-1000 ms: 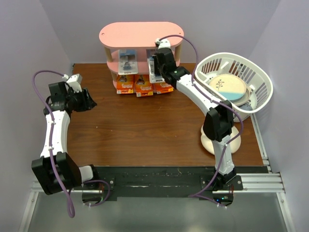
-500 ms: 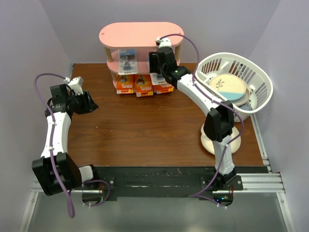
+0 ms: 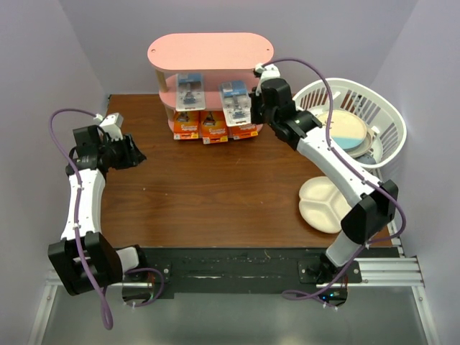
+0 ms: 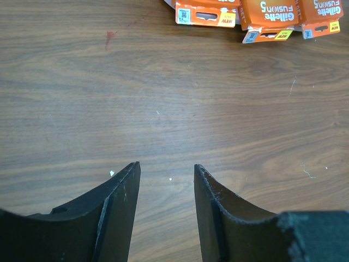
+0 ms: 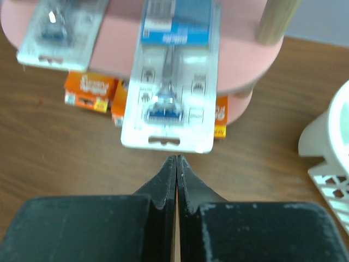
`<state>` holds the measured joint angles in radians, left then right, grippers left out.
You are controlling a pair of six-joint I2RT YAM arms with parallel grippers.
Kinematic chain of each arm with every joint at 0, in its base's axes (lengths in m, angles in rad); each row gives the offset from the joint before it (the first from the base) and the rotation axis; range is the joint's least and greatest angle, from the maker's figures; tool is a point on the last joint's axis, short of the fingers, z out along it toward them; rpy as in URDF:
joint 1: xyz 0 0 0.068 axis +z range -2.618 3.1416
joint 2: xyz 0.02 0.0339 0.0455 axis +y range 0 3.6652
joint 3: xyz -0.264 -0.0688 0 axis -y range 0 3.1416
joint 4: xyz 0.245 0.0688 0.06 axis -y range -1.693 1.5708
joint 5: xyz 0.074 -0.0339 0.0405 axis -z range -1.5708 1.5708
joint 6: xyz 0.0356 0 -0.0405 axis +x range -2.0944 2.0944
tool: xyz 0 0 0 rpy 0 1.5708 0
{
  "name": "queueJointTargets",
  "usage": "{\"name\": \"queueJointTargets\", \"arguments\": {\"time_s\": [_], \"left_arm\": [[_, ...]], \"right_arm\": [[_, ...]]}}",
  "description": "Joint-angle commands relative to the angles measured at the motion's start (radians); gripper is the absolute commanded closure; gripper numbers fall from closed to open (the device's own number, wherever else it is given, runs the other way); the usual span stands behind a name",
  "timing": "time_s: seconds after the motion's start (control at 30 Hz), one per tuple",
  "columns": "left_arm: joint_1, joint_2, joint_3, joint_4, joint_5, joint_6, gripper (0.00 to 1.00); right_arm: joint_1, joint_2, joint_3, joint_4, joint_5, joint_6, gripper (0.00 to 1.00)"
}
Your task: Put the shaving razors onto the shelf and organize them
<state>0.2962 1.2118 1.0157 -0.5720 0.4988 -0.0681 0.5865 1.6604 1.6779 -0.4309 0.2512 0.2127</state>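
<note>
The pink shelf [image 3: 210, 50] stands at the back of the table. Two white-and-blue razor packs lie on its middle tier, one on the left [image 3: 190, 92] and one on the right [image 3: 235, 99]. Three orange razor packs [image 3: 213, 127] lie in a row on the lowest board; they also show in the left wrist view [image 4: 270, 13]. My right gripper [image 3: 253, 109] is shut and empty, its tips [image 5: 176, 158] just short of the right pack [image 5: 169, 82], which overhangs the pink board [image 5: 240, 60]. My left gripper [image 3: 136, 154] is open and empty over bare wood [image 4: 166, 166] at the left.
A white slatted basket [image 3: 392, 133] with a round plate [image 3: 341, 133] stands at the right, close to the right arm; its wall shows in the right wrist view [image 5: 327, 147]. A white divided plate [image 3: 327, 203] lies at the front right. A wooden shelf post [image 5: 275, 19] is near the right gripper.
The right gripper has let go of the second white-and-blue pack on the middle tier and drawn back to the right, shut. Its arm swung right, uncovering the divided plate. The left arm barely moved.
</note>
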Motion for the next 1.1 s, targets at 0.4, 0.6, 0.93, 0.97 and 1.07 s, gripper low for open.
{"name": "queueJointTargets", "arguments": {"time_s": [0.4, 0.6, 0.93, 0.97, 1.07], "left_arm": [[0.011, -0.07, -0.055, 0.023, -0.009, 0.017, 0.51], [0.015, -0.078, -0.077, 0.027, -0.009, 0.017, 0.51], [0.017, -0.047, -0.069, 0.034, 0.006, 0.005, 0.51], [0.018, -0.047, -0.068, 0.034, 0.006, 0.005, 0.51], [0.018, -0.046, -0.069, 0.031, 0.004, 0.007, 0.51]], "right_arm": [[-0.004, 0.15, -0.014, 0.023, -0.194, -0.085, 1.0], [-0.005, 0.211, 0.039, 0.063, -0.171, -0.085, 1.0], [-0.005, 0.32, 0.128, 0.13, -0.104, -0.036, 1.0], [-0.004, 0.322, 0.125, 0.144, -0.095, -0.03, 1.0], [-0.004, 0.328, 0.123, 0.175, -0.046, -0.022, 1.0]]}}
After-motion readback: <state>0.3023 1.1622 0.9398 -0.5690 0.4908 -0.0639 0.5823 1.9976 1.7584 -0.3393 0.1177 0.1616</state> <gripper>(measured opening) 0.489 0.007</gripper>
